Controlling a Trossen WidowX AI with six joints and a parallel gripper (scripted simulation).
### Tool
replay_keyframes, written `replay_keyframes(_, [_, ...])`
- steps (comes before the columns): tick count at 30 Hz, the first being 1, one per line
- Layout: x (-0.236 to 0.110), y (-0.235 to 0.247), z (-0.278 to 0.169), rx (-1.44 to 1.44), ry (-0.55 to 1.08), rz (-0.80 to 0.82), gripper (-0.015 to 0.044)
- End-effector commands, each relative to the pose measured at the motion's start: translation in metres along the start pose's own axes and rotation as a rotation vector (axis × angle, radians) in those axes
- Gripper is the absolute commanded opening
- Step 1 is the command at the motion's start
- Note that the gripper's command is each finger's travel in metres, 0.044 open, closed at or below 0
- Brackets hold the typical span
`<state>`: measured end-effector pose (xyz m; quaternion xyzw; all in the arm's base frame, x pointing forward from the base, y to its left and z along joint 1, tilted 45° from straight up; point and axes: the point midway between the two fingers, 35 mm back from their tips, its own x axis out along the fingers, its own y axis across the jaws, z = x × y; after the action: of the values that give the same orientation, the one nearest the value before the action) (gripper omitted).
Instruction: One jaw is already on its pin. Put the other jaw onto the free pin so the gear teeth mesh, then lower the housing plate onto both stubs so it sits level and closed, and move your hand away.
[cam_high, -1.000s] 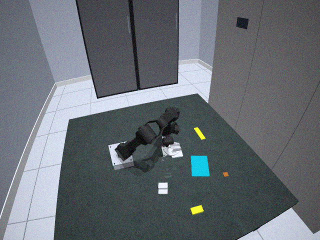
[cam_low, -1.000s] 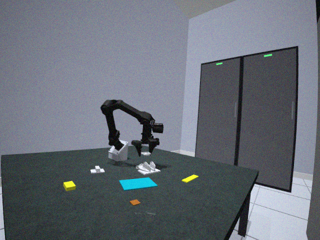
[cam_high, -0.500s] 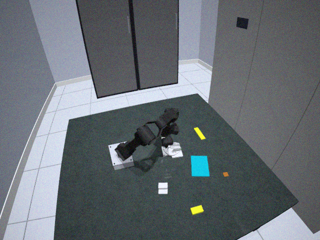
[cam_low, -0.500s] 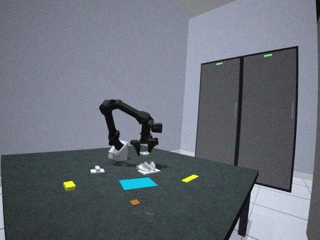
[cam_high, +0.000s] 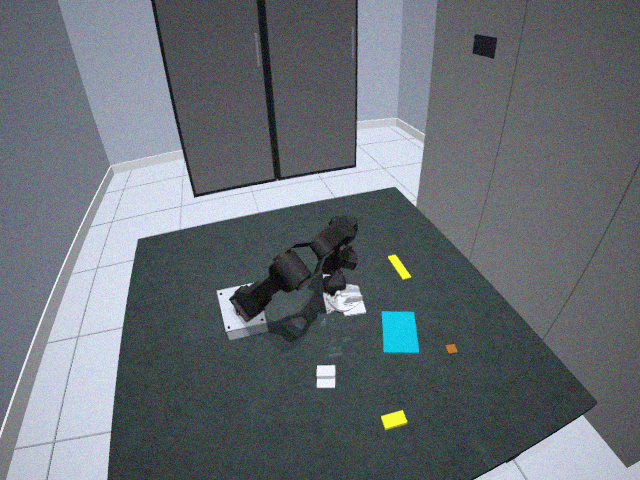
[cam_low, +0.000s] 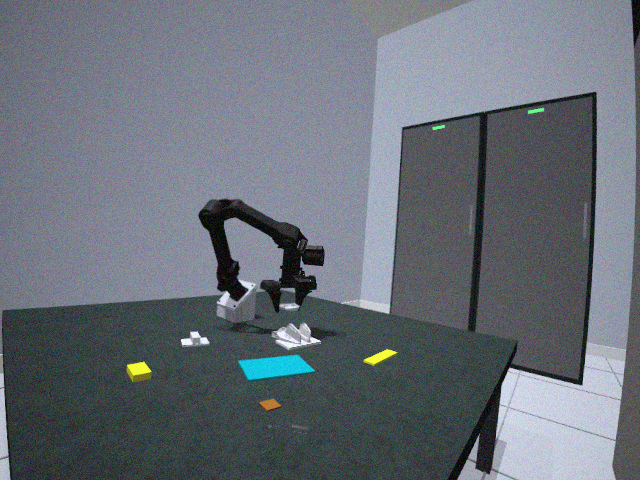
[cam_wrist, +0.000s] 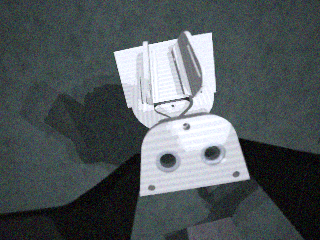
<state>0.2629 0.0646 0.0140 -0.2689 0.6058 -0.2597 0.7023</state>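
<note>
My gripper (cam_low: 288, 309) (cam_wrist: 185, 151) is shut on the white housing plate (cam_wrist: 195, 137), a flat piece with a rounded end and two large holes. The plate is held level above the table, partly overlapping the near end of the white gripper assembly in the wrist view. The assembly's base (cam_high: 356, 309) (cam_low: 309, 343) (cam_wrist: 124, 62) lies on the table below. Two white jaws stand on it side by side, a left jaw (cam_wrist: 146, 75) and a right jaw (cam_wrist: 189, 65), with a gap between them. The pins, stubs and gear teeth are hidden or too small to tell.
A small white block on a base (cam_high: 325, 369) (cam_low: 194, 341) stands on the dark table. Also there are a cyan sheet (cam_high: 400, 332) (cam_low: 276, 366), a yellow strip (cam_high: 399, 266) (cam_low: 380, 357), a yellow block (cam_high: 393, 419) (cam_low: 139, 370) and an orange square (cam_high: 451, 348) (cam_low: 269, 404).
</note>
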Motion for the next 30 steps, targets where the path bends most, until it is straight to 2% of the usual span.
replay_keyframes(1, [0.0, 0.001, 0.0, 0.0, 0.0, 0.003, 0.0351])
replay_keyframes(21, [0.0, 0.0, -0.002, 0.0, 0.0, 0.004, 0.0351])
replay_keyframes(30, [0.014, 0.001, -0.001, 0.0, 0.0, 0.005, 0.0351])
